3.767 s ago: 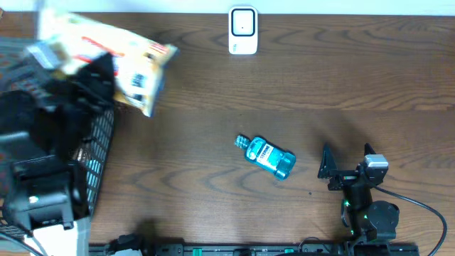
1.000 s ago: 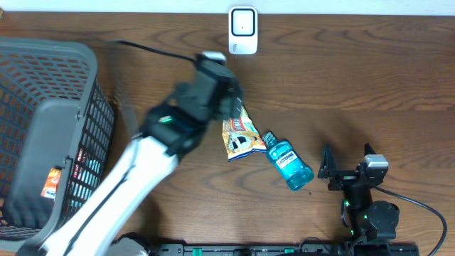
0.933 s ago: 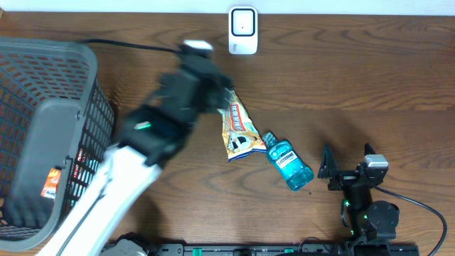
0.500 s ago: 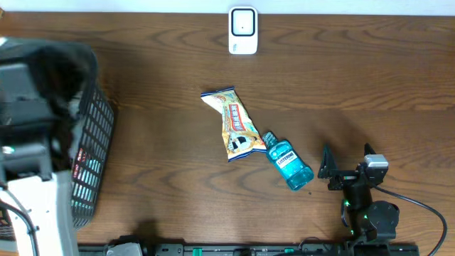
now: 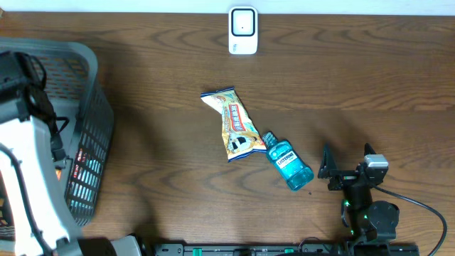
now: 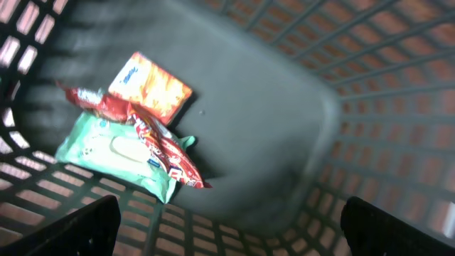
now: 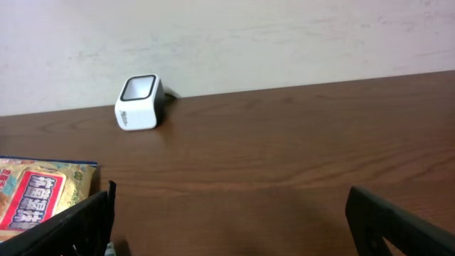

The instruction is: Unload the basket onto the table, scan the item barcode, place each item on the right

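- Left end effector (image 6: 234, 227) gaping over basket (image 5: 99, 142), left edge; right end effector (image 5: 347, 165) gaping, lower right.
- Snack packet (image 5: 233, 133) lying mid-frame, touching mouthwash bottle (image 5: 289, 163); grabbing one is likely risking shoving the other, barcode missing scanner (image 5: 243, 30).

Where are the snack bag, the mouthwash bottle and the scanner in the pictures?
snack bag (image 5: 235, 132), overhead view, middle of its printed front.
mouthwash bottle (image 5: 291, 166), overhead view, blue body.
scanner (image 5: 243, 29), overhead view, white top face.
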### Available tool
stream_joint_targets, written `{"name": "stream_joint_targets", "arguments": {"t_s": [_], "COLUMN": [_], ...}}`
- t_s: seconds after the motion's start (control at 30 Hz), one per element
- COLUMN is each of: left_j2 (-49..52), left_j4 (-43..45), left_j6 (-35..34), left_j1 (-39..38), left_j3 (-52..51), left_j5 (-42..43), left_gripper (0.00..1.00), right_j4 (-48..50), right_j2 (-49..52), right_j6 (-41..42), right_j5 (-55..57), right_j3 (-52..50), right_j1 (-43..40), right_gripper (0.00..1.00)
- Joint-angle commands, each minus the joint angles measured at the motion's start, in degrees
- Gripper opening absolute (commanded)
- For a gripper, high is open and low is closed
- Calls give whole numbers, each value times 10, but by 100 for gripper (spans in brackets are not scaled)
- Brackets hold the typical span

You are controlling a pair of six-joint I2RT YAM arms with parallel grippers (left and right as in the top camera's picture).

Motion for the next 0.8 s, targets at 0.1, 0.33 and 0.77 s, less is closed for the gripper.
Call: {"name": "stream_joint_targets", "arguments": {"t_s": [0.1, 0.33, 0.77], "left_j2": [72, 120, 152], "left_j4": [-26, -55, -31], "left_j6": [-82, -82, -71], "left_j1": [11, 33, 70], "left_j3": [-10, -11, -69], "left_j5": [3, 22, 68], "left_gripper": [99, 99, 99], "right_j4": [-1, -1, -1], "right_j2": [-3, -3, -3], "right_j6": [4, 4, 4], "right_j5": [3, 3, 3], "right_j3": [-2, -2, -2], "right_j1": [-1, -1, -1], "right_gripper": [99, 99, 99]}}
